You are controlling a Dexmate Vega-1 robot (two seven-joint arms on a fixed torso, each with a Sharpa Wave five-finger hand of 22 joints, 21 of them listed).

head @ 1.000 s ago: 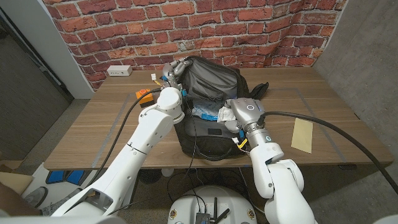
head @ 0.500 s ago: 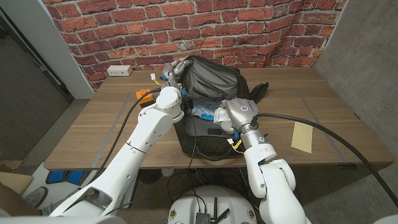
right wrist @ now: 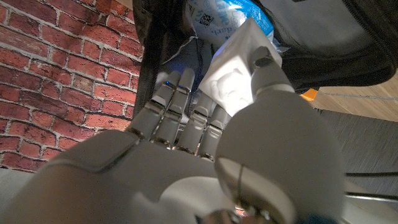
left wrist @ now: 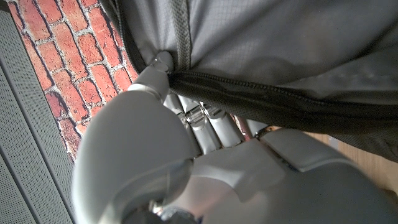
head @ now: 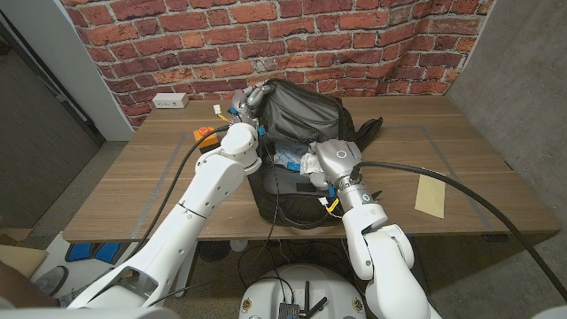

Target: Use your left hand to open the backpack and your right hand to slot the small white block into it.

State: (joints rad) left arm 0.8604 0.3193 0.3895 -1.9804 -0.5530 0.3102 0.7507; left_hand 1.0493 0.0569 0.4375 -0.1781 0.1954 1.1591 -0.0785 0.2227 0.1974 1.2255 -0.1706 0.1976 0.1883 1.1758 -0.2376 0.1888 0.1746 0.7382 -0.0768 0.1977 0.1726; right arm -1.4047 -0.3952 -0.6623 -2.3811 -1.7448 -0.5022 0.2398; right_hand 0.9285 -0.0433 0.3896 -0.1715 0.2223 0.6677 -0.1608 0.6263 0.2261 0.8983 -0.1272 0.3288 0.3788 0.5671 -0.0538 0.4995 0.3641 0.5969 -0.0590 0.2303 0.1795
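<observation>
Both arms extended forward, both hands gripping.
Left arm stretched far out, left hand (head: 251,97) fingers curled tight (pinching a fabric edge); right arm bent inward, right hand (head: 315,163) fingers and thumb closed round a white block (right wrist: 239,65), seen in right wrist view.

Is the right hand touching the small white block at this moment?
Touching. The right wrist view shows the right hand holding the small white block between thumb and fingers, at the backpack opening.

One backpack (head: 297,133) — one white block (right wrist: 239,65) (held)
</observation>
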